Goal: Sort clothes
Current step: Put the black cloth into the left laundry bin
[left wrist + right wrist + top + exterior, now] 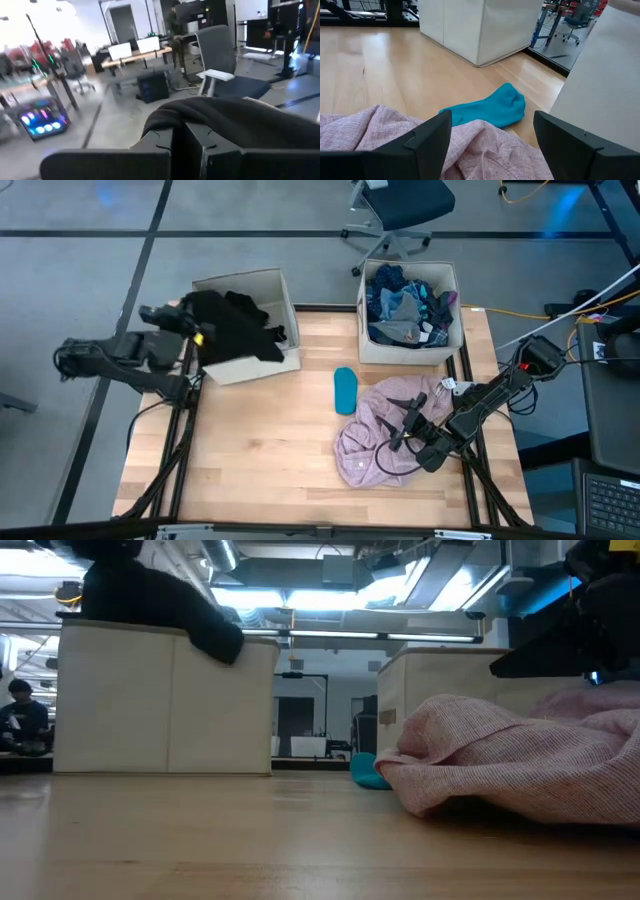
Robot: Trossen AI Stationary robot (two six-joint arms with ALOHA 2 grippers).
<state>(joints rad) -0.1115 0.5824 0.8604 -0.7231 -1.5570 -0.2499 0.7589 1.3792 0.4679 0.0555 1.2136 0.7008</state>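
the left gripper point(205, 335) hangs over the near-left edge of the left box point(262, 282), closed on a black garment point(240, 325) that drapes across the box's rim and spills down its outer wall. in the left wrist view the dark cloth point(240, 125) lies bunched between and over the fingers, so this piece looks about to be dropped in; it needs only a release, with the bulk already above the box's opening.

moving right, a teal sock point(345, 390) lies on the table between the two boxes, its long axis running away from the table's front edge. just beside it lies the pink garment point(385, 430), crumpled, touching or nearly touching the sock. the right box point(455, 280) behind holds blue and dark clothes point(405, 305).

the right gripper point(415, 438) sits low over the pink garment, fingers point(427, 137) spread wide and holding nothing. from it the sock point(487, 110) lies straight ahead, past a fold of pink cloth point(375, 125). the right arm is clearly the nearer to both pieces.
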